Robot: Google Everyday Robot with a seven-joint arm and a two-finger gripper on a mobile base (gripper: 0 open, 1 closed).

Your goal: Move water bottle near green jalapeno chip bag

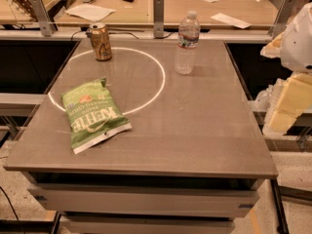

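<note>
The water bottle (187,43) stands upright at the back of the brown table (195,130), right of centre. It is clear and ribbed, with a white cap and a red-and-white label band. The green jalapeno chip bag (93,113) lies flat at the front left, its white "Kettle" lettering facing up. The bottle and the bag are well apart. My gripper (285,106) is at the right edge of the view, beside the table and off its surface, below the white arm shell (298,38). It is far from the bottle and holds nothing that I can see.
A golden-brown drink can (101,42) stands at the back left of the table. A thin white ring (156,89) is marked on the tabletop. Behind the table is a wooden counter (195,9) with papers and metal posts. Clear containers (265,99) sit to the right.
</note>
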